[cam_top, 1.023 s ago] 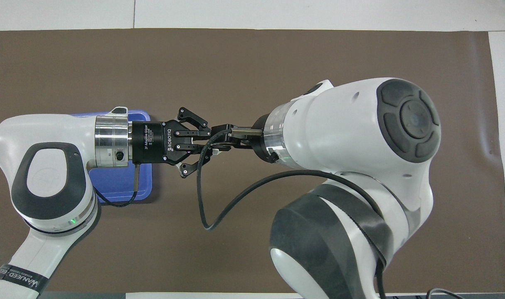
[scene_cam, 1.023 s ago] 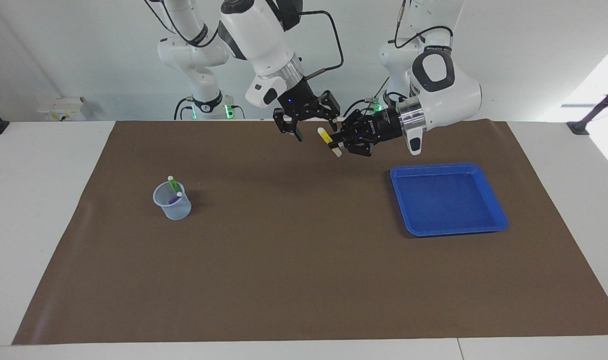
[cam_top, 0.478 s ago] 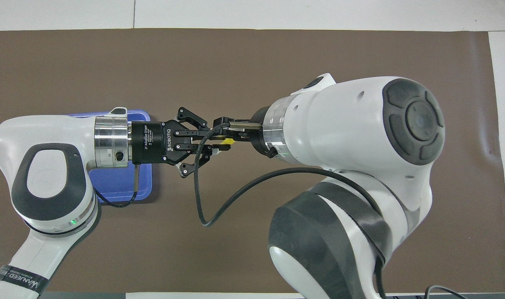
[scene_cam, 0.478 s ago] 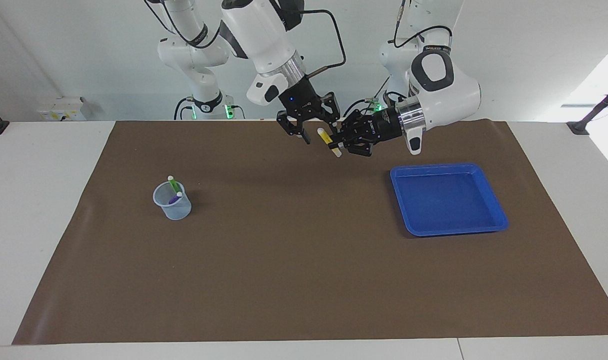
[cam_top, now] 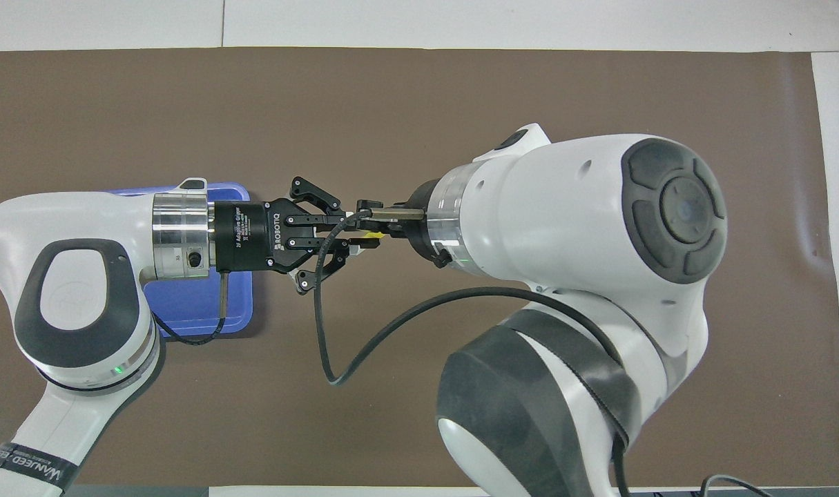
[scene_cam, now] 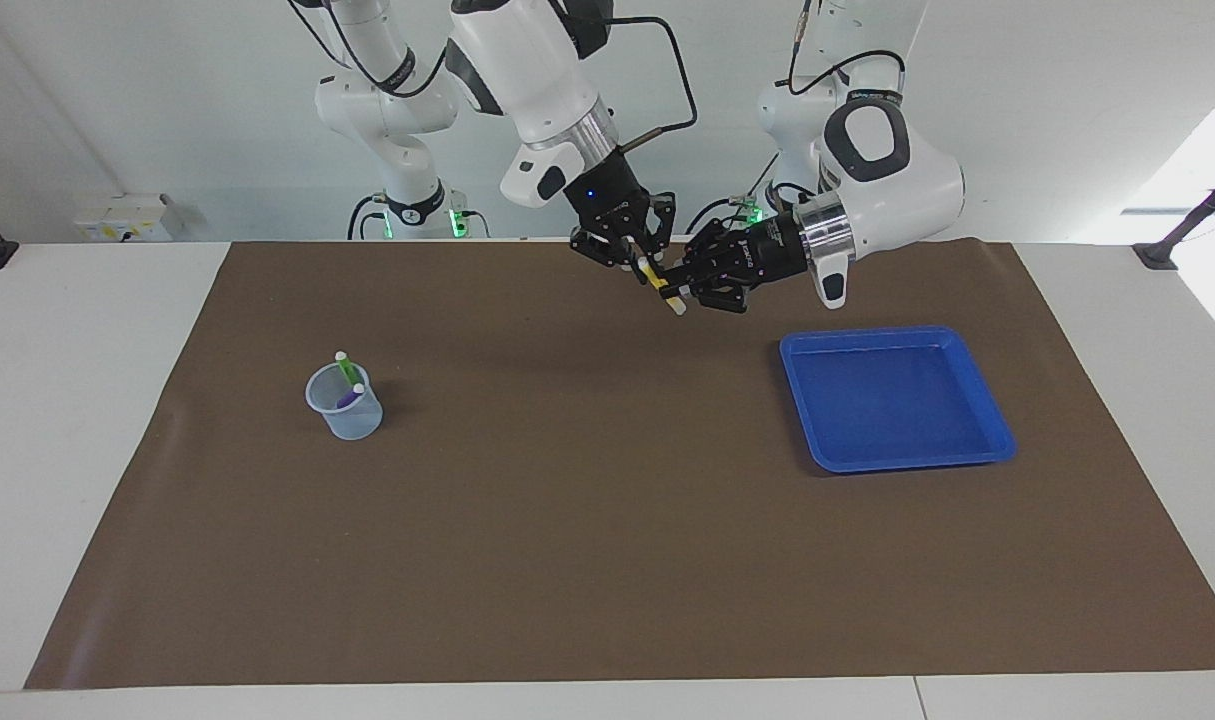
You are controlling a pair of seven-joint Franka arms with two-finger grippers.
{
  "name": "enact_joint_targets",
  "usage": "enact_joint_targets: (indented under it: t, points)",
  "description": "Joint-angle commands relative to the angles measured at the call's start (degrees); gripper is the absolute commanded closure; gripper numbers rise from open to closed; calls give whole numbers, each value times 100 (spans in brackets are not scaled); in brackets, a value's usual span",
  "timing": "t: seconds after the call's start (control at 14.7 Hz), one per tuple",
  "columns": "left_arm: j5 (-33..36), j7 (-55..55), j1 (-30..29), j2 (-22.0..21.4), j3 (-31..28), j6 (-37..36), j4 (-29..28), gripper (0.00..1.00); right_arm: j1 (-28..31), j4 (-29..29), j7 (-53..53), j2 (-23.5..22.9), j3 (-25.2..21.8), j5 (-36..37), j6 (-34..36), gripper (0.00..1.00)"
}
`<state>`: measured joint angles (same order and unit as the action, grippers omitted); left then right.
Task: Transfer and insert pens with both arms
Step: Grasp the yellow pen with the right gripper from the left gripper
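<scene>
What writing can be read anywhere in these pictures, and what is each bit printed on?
"ROBOTIQ": white letters on the black body of the left gripper, overhead view.
"2F Adaptive Gripper": smaller white line beside it on the same body; finer print under it is too small to read.
"MANUEED": on a black band round the left arm; only partly legible.
Nothing readable on the blue tray or the clear cup.

In the overhead view the right arm's wrist covers part of the right gripper [cam_top: 384,224], but its fingers can be seen there; only a yellow sliver of the yellow pen [cam_top: 373,235] shows. The left arm hides most of the blue tray [cam_top: 184,314], and the cup [scene_cam: 345,402] lies under the right arm in that view. In the facing view the purple pen [scene_cam: 350,397] is mostly sunk in the cup, and both arms' upper links are cut off by the top edge.
</scene>
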<state>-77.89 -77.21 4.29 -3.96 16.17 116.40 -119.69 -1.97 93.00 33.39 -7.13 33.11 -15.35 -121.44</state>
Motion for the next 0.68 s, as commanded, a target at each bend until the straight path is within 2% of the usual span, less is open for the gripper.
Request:
enact_joint_targets:
  t: [0.0, 0.07, 0.14, 0.41, 0.61]
  points:
    - [-156, -67, 98, -184, -26, 172, -186, 100, 39, -116, 133, -96, 125, 76, 7, 100]
    - [-156, -67, 107, -184, -35, 190, -186, 100, 39, -124, 124, -104, 117, 94, 6, 100]
    - [-156, -75, 107, -193, -35, 199, -169, 1, 48, -124, 124, -104, 117, 181, 15, 100]
    - [-147, -251, 81, -290, -53, 225, -169, 0, 74, -63, 37, -17, -23, 664, 409, 100]
    - [-77, -269, 37, -290, -61, 225, -186, 0, 74, 200, -156, 264, -295, 1481, 770, 100]
